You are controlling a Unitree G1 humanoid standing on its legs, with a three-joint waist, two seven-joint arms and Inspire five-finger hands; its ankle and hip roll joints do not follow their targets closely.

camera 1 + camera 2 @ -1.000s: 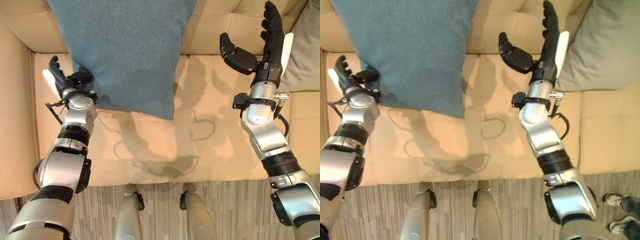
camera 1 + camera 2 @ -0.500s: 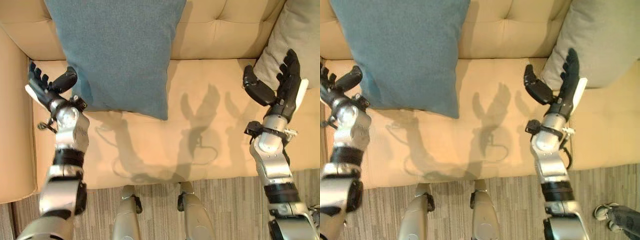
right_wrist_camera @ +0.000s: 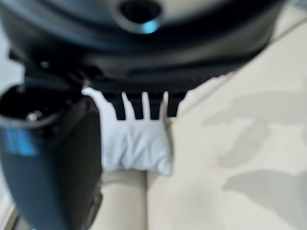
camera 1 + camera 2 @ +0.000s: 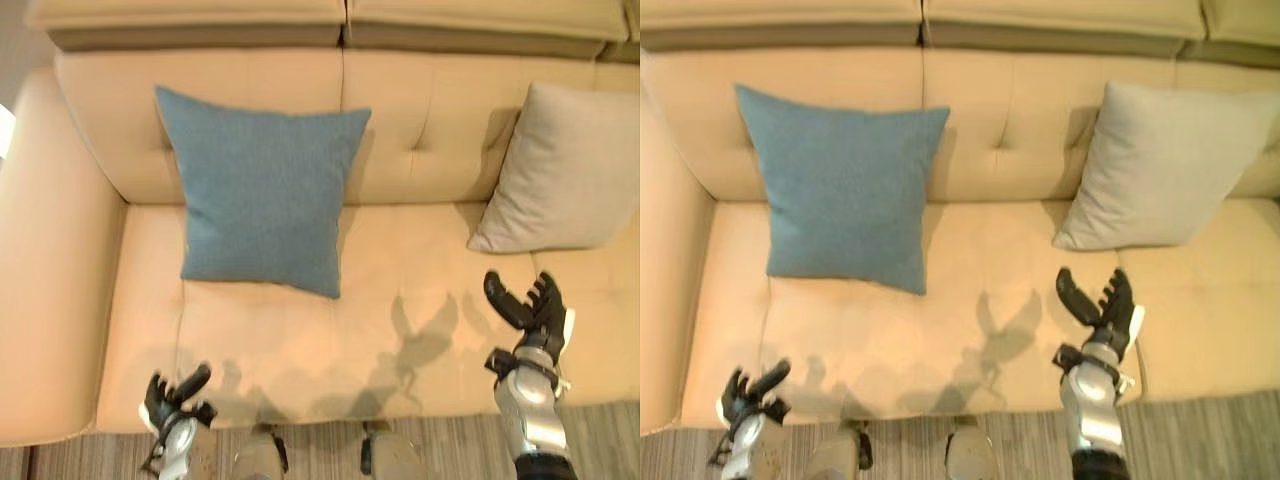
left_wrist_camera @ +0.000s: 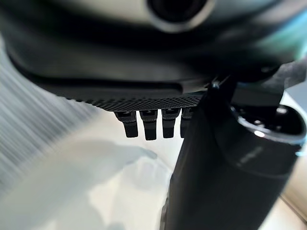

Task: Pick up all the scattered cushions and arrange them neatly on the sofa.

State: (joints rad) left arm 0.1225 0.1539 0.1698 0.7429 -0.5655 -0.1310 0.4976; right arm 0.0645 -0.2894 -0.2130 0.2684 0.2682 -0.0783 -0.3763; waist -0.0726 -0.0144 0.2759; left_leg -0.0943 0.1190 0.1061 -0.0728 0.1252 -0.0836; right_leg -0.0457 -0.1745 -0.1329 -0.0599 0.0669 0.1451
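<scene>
A: What are the hands doing?

B: The left hand [image 4: 172, 397] is hovering at the lower left of the left eye view, above the front edge of the sofa seat, its fingers spread and loosely bent, gripping nothing. In its own wrist view the fingers [image 5: 145, 125] are hanging free over pale upholstery.

A: And the other one?

B: The right hand [image 4: 533, 311] is sitting at the lower right, fingers fanned wide with the thumb standing apart — it is holding nothing either. It is hovering over the seat just below the beige cushion, not touching it.

A: Where are the cushions lying?

B: The blue cushion [image 4: 263, 190] is leaning upright against the backrest of the tan sofa [image 4: 410, 130], left of centre, its bottom edge resting on the seat. The beige cushion [image 4: 565, 168] is propped against the backrest at the right of the frame, tilted a little. The two are standing well apart, with bare tufted backrest between them.

A: Anything past the sofa?

B: A strip of striped grey floor [image 4: 450, 462] is showing along the bottom edge — in front of the seat.
</scene>
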